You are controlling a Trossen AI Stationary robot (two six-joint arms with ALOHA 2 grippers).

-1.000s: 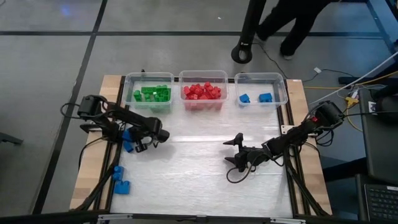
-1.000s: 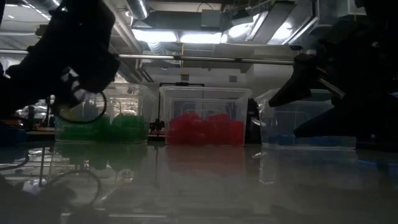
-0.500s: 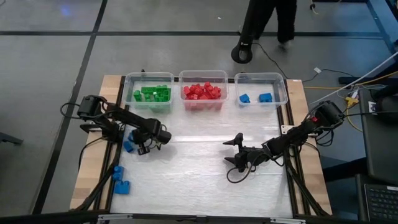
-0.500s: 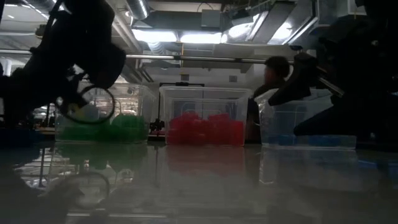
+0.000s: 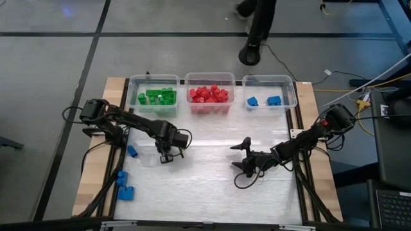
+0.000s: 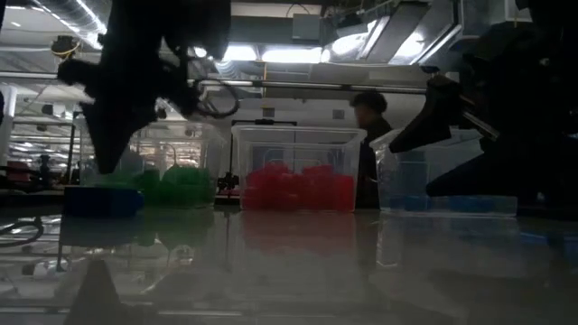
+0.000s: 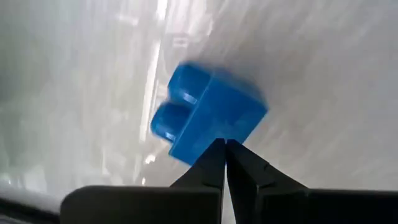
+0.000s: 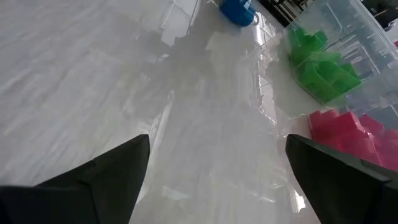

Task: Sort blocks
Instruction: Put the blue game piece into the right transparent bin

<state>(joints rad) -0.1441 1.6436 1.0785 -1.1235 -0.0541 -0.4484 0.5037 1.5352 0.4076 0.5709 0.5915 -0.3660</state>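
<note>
1. The left claw (image 5: 172, 154) is pinched fully shut over the white tabletop (image 5: 205, 186). In its wrist view the two dark fingertips (image 7: 225, 163) meet with no gap, their tips at the near edge of a blue brick (image 7: 208, 118). They do not actually nip that edge; the brick lies on the table below them.

2. Over the last second this claw has swung away from the table's left edge toward the middle. A second ago it sat over a loose blue brick (image 5: 132, 151) there. That brick now lies uncovered beside the arm (so it was not carried along).

3. The right claw (image 5: 244, 156) has not moved. It waits right of centre with its fingers spread wide and nothing between them.

4. Across the back stand three clear bins. The green bin (image 5: 153, 82) and the red bin (image 5: 210, 78) are well filled. The blue bin (image 5: 270, 82) holds only two bricks (image 5: 264, 101).

5. Three blue bricks remain unsorted at the left, the uncovered one and a pair (image 5: 124, 185) nearer the front corner.

6. The move only draws the empty claw away from the brick, so it will have to go back for the brick. A person (image 6: 368, 113) stands beyond the bins, clear of the table.
</note>
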